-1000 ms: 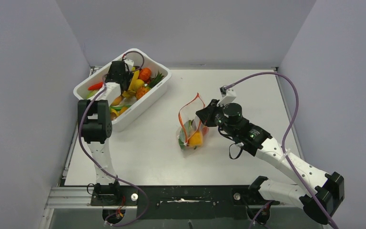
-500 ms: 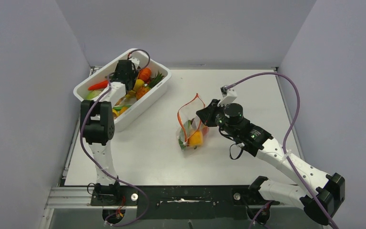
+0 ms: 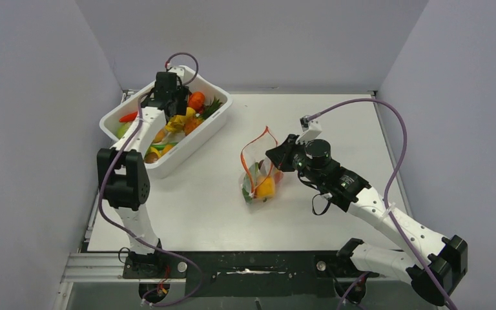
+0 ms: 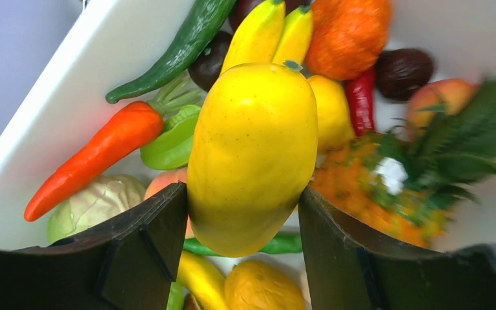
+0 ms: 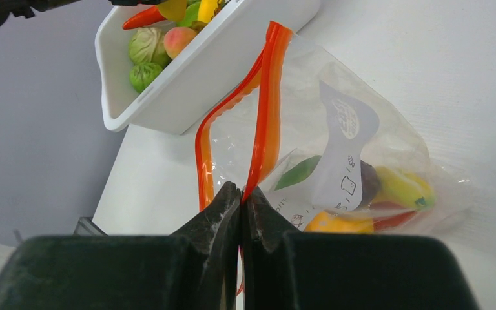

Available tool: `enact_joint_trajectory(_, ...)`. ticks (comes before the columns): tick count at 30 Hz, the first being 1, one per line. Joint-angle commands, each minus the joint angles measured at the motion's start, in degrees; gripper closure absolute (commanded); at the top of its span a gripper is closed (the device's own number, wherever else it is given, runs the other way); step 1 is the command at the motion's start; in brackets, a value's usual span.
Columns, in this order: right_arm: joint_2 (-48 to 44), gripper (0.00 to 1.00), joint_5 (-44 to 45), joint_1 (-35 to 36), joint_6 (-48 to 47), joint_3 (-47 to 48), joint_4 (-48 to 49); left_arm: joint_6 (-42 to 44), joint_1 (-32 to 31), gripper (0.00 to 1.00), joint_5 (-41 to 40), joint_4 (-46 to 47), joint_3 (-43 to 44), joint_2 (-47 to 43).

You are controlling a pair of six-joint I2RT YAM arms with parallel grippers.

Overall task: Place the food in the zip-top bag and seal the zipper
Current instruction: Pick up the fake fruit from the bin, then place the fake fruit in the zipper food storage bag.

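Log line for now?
left gripper: shut on glossy yellow toy fruit in white tub | right gripper: shut on red zipper strip of clear plastic bag

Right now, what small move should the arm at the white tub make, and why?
Probably lift straight up: the left end effector grips a glossy yellow toy fruit above the white plastic tub, while the right end effector pinches the red zipper strip of the clear plastic bag, mouth open.
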Motion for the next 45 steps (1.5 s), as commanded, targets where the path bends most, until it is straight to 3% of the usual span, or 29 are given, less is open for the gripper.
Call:
enact_joint_trajectory(1,0.0,1.0,-2.4,-0.4,2.1,2.1,5.8,-7.4,0.1,0.6,10.1,-2.9,0.3,-11.0)
enact_joint_trajectory(11,1.8,1.0,-5.0,-0.6,4.2,3.1,6.4,-16.0,-0.3,0.62,27.0,-0.2,-14.3,-27.3)
enact_joint_trajectory(23,2.2,1.0,-2.8,-0.6,5.6,2.8,4.5,-34.0,-1.8,0.66,57.7,12.7,-30.8,-42.7)
enact_joint_trajectory(35,3.2,1.0,-4.6,0.2,7.9,1.9,7.9,-38.0,-12.9,0.66,57.4,13.1,-31.6,-44.3)
enact_joint_trajectory(45,3.4,1.0,-3.4,0.6,8.4,2.1,8.2,-51.4,-18.7,0.67,58.6,30.0,-40.2,-45.8)
